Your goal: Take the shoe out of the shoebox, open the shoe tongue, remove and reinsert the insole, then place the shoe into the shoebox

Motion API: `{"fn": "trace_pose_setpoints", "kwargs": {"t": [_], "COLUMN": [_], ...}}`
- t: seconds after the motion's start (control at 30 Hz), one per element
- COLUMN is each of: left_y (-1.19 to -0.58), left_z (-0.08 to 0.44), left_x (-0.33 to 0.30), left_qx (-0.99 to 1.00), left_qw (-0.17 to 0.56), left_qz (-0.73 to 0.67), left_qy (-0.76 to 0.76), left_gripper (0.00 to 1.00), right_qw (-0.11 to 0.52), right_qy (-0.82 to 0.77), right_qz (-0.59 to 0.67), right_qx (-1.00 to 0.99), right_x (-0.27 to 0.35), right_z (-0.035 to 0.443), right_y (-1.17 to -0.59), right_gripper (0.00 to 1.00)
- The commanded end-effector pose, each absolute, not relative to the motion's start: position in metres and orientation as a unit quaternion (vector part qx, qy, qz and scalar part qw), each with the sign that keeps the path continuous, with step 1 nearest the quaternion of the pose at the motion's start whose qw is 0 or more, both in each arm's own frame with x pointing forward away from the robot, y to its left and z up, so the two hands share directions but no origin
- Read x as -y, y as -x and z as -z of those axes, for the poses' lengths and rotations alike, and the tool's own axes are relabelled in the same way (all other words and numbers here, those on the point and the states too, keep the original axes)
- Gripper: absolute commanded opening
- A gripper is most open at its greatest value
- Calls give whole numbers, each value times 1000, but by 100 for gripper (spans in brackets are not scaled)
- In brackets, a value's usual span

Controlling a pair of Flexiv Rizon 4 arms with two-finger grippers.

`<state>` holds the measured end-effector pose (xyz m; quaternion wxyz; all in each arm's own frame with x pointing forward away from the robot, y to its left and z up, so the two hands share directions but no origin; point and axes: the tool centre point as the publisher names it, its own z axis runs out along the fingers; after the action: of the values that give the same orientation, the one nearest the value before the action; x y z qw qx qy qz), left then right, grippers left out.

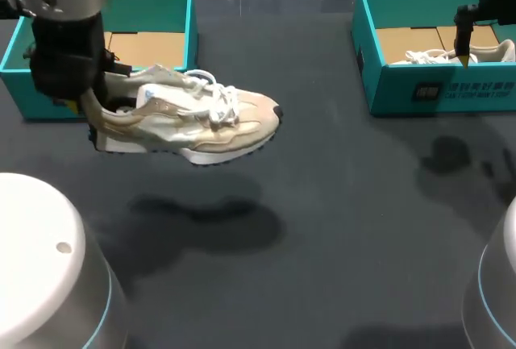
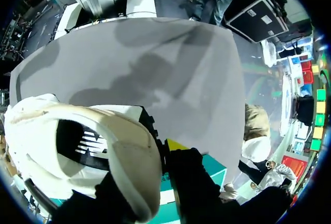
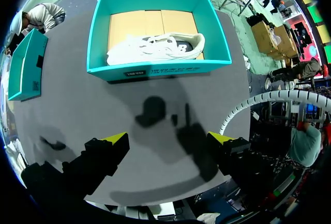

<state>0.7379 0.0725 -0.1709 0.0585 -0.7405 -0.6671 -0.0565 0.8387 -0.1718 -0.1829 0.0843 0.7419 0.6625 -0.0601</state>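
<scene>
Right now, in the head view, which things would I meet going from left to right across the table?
Left shoebox → shoe, held in the air by the left gripper → right shoebox, with a second shoe inside.

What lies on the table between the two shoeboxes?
Nothing, in the head view: the table between the left box and the right box is bare. The shoe, held up by the left gripper, hangs near the left box.

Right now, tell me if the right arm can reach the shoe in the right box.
Probably yes: the right tool is open, the shoe lies uncovered in the lidless box, nothing between.
</scene>
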Motion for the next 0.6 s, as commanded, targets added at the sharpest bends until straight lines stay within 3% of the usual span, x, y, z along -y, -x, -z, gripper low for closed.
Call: {"fn": "trace_pose_setpoints", "kwargs": {"t": [0.03, 0.6], "left_y": [-729, -713], "left_z": [195, 213], "left_x": [-42, -22], "left_qx": [660, 664], "left_qw": [85, 109], "left_qz": [50, 45], "left_qy": [745, 738], "left_gripper": [0, 0], "right_qw": [84, 84], "right_qy": [-742, -742], "right_qz": [60, 60], "right_qx": [-662, -662], "right_x": [171, 171], "right_z": [183, 183], "right_y": [-839, -839], "right_gripper": [100, 100]}}
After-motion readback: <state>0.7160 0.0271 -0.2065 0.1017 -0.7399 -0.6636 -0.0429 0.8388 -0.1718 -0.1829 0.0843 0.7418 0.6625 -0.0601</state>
